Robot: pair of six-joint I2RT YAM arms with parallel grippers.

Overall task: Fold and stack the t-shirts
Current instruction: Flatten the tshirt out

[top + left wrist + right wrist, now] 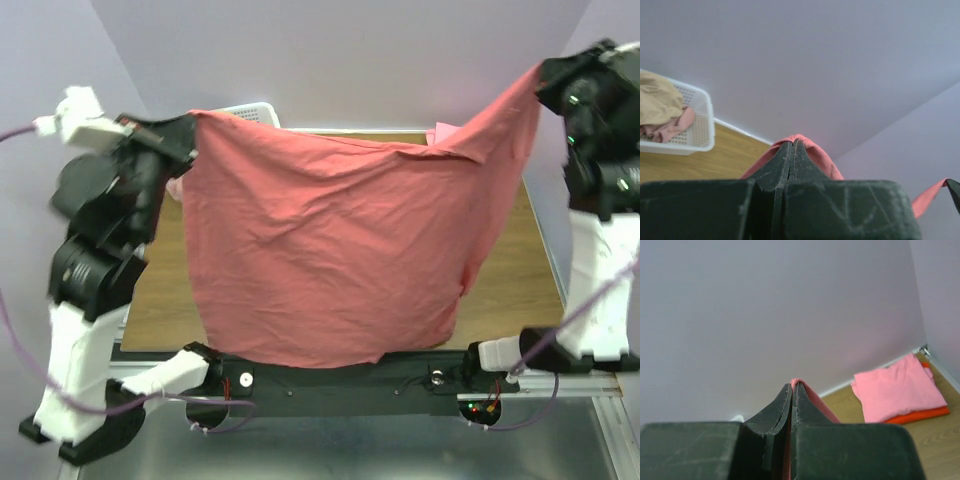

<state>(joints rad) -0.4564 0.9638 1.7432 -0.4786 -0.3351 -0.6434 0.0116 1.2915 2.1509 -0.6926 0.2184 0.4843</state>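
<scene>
Dusty red t-shirt [330,260] hangs unfolded, left fingers [782,162] and right fingers [805,407] clamped on its corners; pink shirt [900,387] sits folded on orange-red shirt [922,415], while tan shirt [657,102], perhaps another too, waits in the basket [701,131].

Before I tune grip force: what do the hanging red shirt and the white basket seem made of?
Red shirt: soft matte cloth, probably cotton knit; it drapes and creases. Basket: rigid white plastic, by the look; moulded lattice wall.

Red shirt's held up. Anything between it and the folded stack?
Nothing visible. Left gripper and right gripper are shut on the dusty red shirt, spread above the table. The folded stack sits far right, the basket far left; table behind the shirt is hidden.
</scene>
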